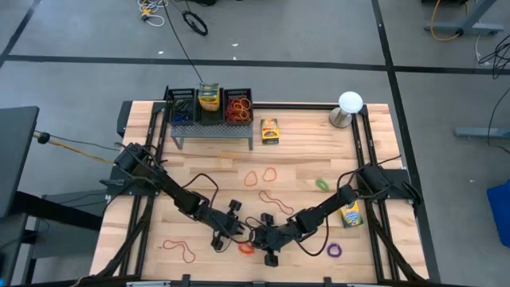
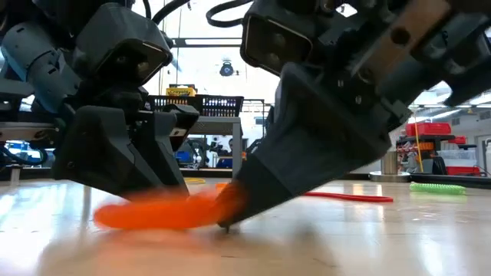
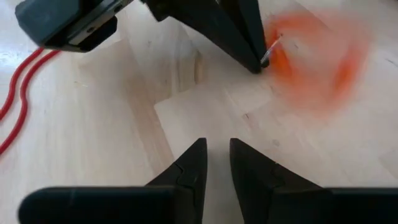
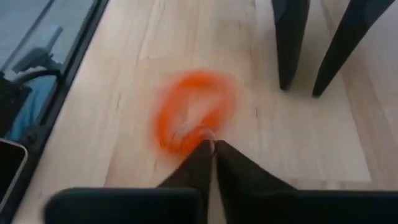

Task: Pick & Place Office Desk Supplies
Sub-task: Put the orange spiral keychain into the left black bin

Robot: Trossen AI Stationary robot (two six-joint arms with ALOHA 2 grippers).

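Both arms are reaching to the near edge of the desk [image 1: 303,171], far from the black basket [image 1: 209,106] at the back. The right claw [image 1: 256,237] is pinching the edge of an orange rubber band [image 4: 193,109] — its two fingers are squeezed tight together on it, with the tips down close to the wood. The orange rubber band is hanging from the right claw just over the desk and looking blurry. The left claw [image 1: 226,233] is sitting just beside the band on the other side, tips pointing down at the wood, with its fingers a little apart and nothing between them. One crayon box [image 1: 270,131] is lying on the desk just beside the basket, another crayon box [image 1: 209,98] is standing in the basket's middle part, and a third crayon box [image 1: 350,214] is lying far from the basket, under the right arm. Red rubber bands [image 1: 237,106] are filling one end part of the basket. More loops are lying out on the wood in front of the basket — two red loops [image 1: 260,175], a green loop [image 1: 322,184], a purple loop [image 1: 334,250] and a long red loop [image 1: 179,251] near the front edge. A white ball on a metal base [image 1: 348,109] is standing at the back corner, well apart from the basket.
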